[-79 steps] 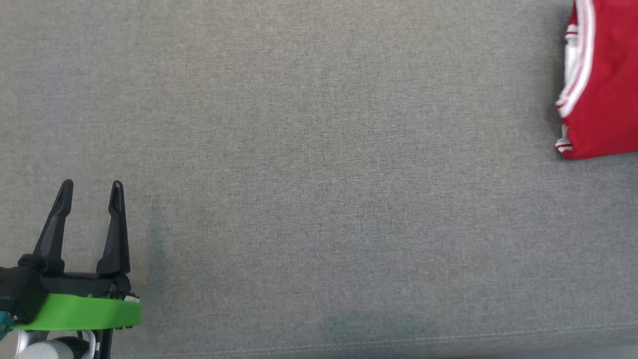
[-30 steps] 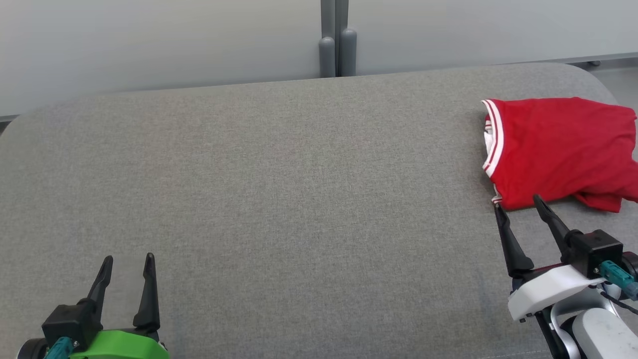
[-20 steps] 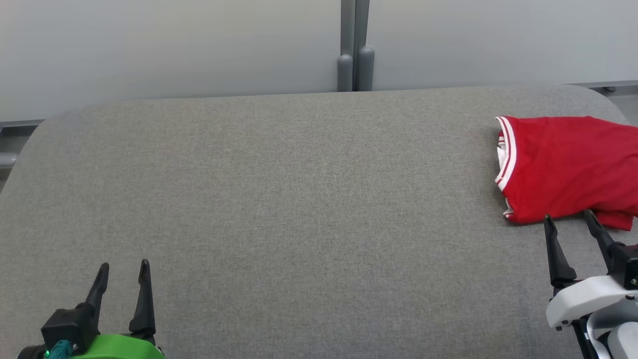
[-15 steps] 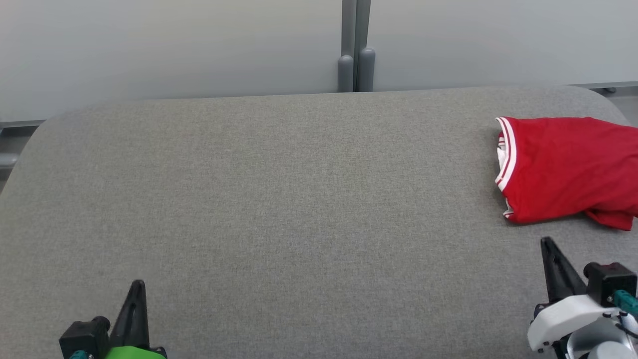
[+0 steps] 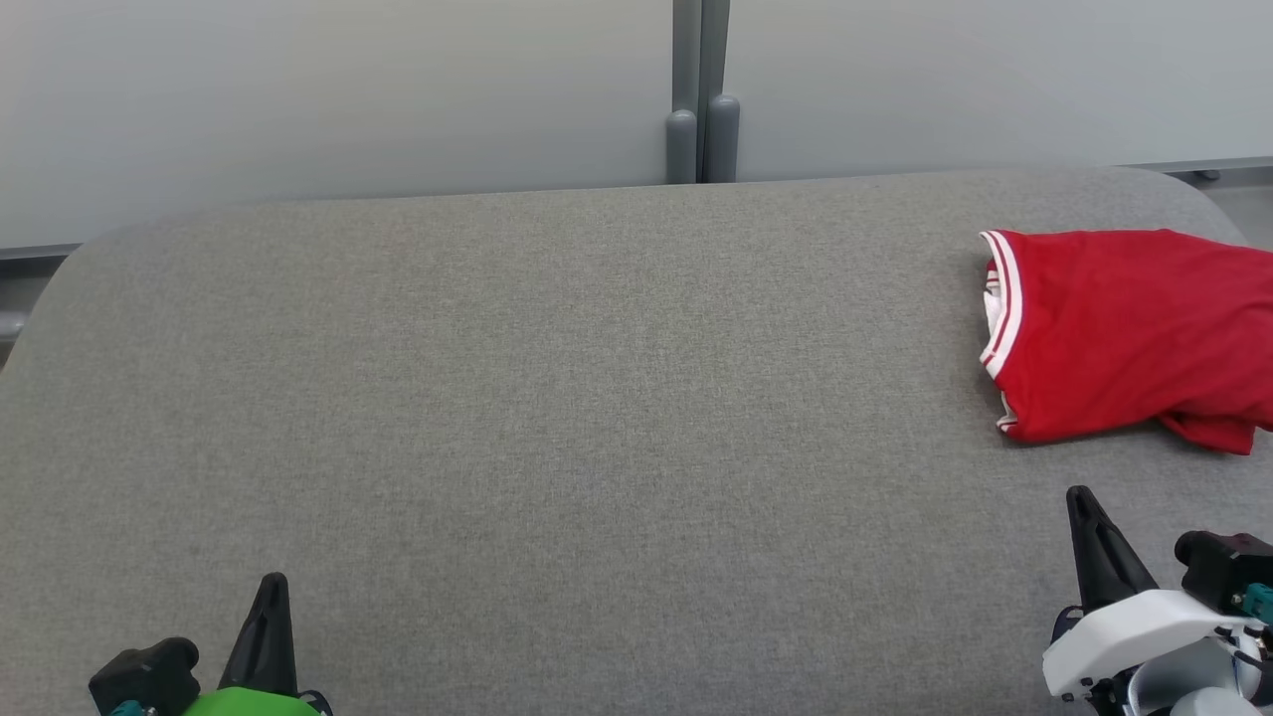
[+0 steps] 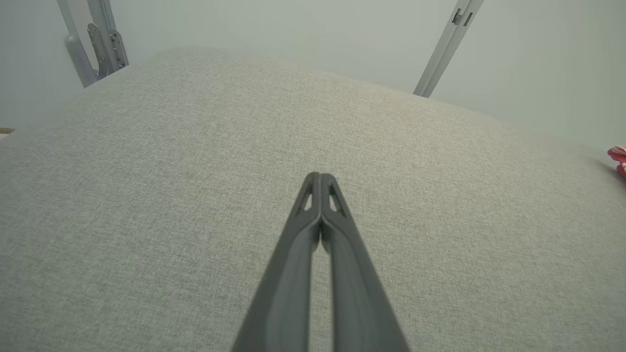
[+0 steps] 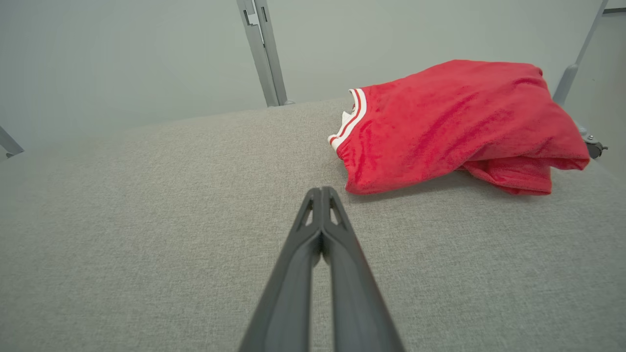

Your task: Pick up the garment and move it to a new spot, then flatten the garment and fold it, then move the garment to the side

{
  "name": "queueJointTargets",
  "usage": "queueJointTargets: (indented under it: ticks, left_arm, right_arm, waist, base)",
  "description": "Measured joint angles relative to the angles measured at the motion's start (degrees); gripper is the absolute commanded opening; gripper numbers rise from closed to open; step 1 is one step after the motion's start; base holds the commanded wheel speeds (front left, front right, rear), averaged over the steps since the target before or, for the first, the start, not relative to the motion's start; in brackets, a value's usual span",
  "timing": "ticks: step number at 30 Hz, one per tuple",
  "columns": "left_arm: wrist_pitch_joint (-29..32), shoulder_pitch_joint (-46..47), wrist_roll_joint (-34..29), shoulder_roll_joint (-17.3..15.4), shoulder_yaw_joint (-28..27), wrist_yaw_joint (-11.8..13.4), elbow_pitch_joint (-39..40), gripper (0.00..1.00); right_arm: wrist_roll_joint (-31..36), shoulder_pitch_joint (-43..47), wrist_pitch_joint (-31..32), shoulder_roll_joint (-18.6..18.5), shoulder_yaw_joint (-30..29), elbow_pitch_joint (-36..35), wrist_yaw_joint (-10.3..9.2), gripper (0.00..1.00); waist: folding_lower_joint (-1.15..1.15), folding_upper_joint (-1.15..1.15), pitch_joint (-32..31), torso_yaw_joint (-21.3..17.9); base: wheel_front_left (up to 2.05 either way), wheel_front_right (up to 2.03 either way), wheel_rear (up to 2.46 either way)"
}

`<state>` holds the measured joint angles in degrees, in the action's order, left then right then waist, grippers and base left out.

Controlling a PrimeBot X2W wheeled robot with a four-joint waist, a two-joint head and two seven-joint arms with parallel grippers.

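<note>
Head view looks down on a wide tabletop [image 5: 597, 398] covered in grey woven fabric, with rounded far corners. A red garment [image 5: 1124, 333] with white-and-red striped trim lies folded in a compact bundle on the right part of the tabletop, close to the far right corner, its trimmed edge turned toward the middle. The right claw [image 5: 1080, 507] rises from the lower right on a white mount. Its two dark fingers are pressed together to a single point and grasp nothing. It sits near the garment's near edge but clear of it, with bare fabric between. The left claw [image 5: 271, 597], on a green mount at the lower left, is likewise clenched on nothing and well apart from the garment. Right wrist view has the closed fingers aimed just left of the bundle's near corner, where a lower layer of cloth pokes out on the right. Behind the tabletop stands a pale wall [image 5: 298, 89] with two grey posts [image 5: 701, 134] side by side.
</note>
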<state>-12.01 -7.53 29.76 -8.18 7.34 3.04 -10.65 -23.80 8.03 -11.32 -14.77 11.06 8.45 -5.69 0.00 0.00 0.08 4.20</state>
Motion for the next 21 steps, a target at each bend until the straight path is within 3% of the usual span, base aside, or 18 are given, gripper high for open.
queueJointTargets:
  ticks: [21]
  left_arm:
    - [4.4, 1.8, 14.2, 1.4, -2.7, -2.0, -1.0, 0.00]
  right_arm:
    - [-17.0, -1.3, 3.4, 2.3, -3.7, 0.3, 2.22, 0.00]
  waist:
    - [0.00, 0.00, 0.1, -0.9]
  base:
    - [0.00, 0.00, 0.00]
